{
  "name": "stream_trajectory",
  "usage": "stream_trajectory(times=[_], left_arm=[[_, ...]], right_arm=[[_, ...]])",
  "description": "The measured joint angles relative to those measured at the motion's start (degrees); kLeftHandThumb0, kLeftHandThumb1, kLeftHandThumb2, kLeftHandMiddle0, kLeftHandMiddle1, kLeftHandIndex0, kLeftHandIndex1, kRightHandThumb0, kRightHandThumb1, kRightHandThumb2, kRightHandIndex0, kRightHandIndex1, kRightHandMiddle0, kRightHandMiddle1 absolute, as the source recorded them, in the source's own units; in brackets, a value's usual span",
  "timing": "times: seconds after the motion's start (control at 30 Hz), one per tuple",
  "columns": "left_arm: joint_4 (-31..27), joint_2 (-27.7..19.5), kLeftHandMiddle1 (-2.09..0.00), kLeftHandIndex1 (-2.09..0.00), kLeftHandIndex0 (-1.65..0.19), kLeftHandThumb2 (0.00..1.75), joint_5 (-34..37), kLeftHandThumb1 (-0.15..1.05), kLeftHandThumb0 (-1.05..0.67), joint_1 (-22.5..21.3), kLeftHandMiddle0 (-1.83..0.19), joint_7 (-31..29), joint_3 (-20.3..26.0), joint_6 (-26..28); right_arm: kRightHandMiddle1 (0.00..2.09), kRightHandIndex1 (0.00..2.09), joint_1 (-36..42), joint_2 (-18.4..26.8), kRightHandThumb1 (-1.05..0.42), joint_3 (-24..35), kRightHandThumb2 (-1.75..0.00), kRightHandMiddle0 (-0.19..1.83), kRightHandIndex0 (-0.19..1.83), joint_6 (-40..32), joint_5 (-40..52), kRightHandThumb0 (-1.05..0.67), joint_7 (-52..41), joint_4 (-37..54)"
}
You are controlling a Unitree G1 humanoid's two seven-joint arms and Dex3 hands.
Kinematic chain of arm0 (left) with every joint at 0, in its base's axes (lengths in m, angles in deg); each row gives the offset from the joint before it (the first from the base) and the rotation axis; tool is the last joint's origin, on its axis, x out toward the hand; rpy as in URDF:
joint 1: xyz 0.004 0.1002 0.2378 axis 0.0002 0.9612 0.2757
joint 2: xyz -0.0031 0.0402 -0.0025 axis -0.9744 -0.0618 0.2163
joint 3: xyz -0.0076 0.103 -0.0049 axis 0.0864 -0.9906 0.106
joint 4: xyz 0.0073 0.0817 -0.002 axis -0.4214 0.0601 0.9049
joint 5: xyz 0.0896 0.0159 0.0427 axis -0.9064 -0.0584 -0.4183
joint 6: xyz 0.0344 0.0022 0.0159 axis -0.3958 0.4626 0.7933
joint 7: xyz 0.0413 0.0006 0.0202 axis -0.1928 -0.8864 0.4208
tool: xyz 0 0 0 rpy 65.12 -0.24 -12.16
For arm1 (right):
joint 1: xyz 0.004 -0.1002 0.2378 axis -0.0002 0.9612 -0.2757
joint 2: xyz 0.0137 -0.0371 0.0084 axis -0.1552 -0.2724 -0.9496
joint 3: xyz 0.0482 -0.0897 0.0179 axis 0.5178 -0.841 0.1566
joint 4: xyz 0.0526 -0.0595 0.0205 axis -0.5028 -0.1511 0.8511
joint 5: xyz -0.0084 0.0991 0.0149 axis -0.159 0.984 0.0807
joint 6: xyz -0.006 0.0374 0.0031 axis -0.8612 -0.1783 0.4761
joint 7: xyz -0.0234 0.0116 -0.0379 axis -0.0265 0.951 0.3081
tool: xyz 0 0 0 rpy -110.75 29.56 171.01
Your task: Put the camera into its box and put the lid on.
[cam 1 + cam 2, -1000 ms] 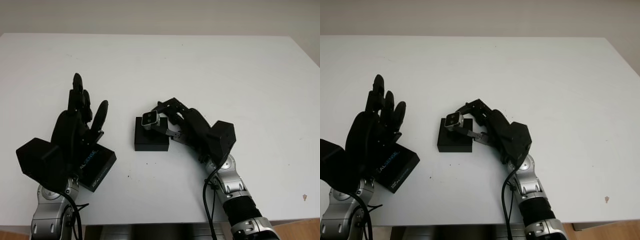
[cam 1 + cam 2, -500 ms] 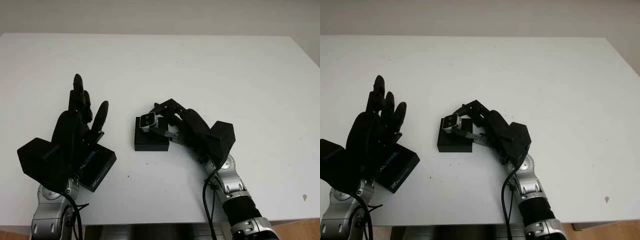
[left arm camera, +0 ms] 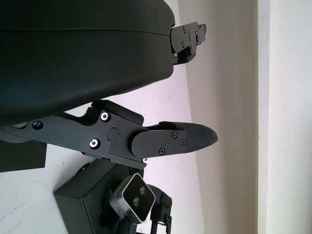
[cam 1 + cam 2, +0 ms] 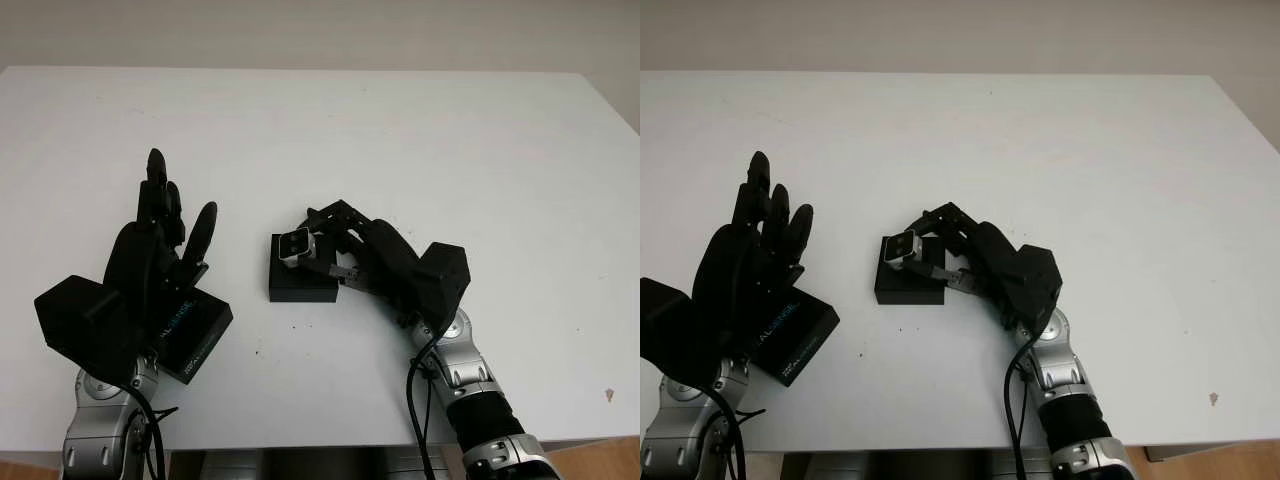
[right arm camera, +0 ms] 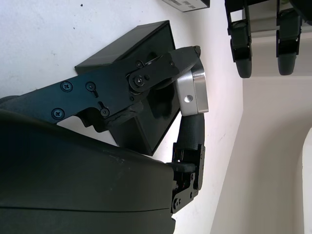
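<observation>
White table, lots of bare room at the far half and out to the right; everything sits in the near left-centre, with the near edge just behind both wrists. One box, black, open top, near the table's middle. One camera, small and silver with two lenses, pinched in the right hand, fingers clamped on it from both sides. It sits tilted over the box's far left corner, low, right at the rim; can't tell if it touches the box. The right wrist view shows the camera's metal back with a screw hole, held over the dark box. One lid, black with pale lettering, flat on the table near the left front edge, well apart from the box. The left hand is up over the lid, open, holding nothing, fingers pointing away.

Versus a second ago: the camera has stayed at about the same height and slid slightly toward the box; the right hand came in with it. Left hand, lid and box unchanged.
</observation>
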Motion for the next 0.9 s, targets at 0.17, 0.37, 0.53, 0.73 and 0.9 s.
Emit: stream_trajectory(times=[0.17,0.37,0.53,0.73,0.9], left_arm=[[-0.01,0.00,0.00,0.00,0.19,0.42,0.03,1.05,-0.54,0.05,0.19,-0.07,-0.08,0.01],[-0.09,0.00,0.00,0.00,0.19,0.43,0.00,1.05,-0.55,0.08,0.19,0.00,-0.27,0.24],[-0.14,0.00,0.00,0.00,0.19,0.43,0.00,1.05,-0.54,0.15,0.19,0.02,-0.28,0.31],[-0.14,0.03,0.00,0.00,0.19,0.44,0.00,1.05,-0.53,0.25,0.19,0.08,-0.30,0.26],[-0.22,0.03,0.00,0.00,0.19,0.44,0.05,1.05,-0.53,0.36,0.19,0.05,-0.30,0.24]], right_arm=[[1.67,0.05,-0.75,0.00,-1.05,0.01,-0.06,0.34,0.20,0.35,-0.17,-0.44,0.12,-1.17],[1.68,0.05,-1.55,0.27,-1.05,-0.32,-0.07,0.32,0.19,1.57,-1.81,-0.45,0.53,-2.60],[1.67,0.06,-2.13,0.39,-1.04,-0.49,-0.06,0.32,0.20,3.24,-2.25,-0.45,0.77,-4.35],[1.67,0.05,-2.26,0.66,-1.05,-1.06,-0.07,0.32,0.20,4.00,-2.79,-0.45,1.00,-4.75],[1.66,0.05,-2.24,1.03,-1.05,-1.18,-0.06,0.30,0.20,3.89,-2.86,-0.45,0.76,-4.46]])
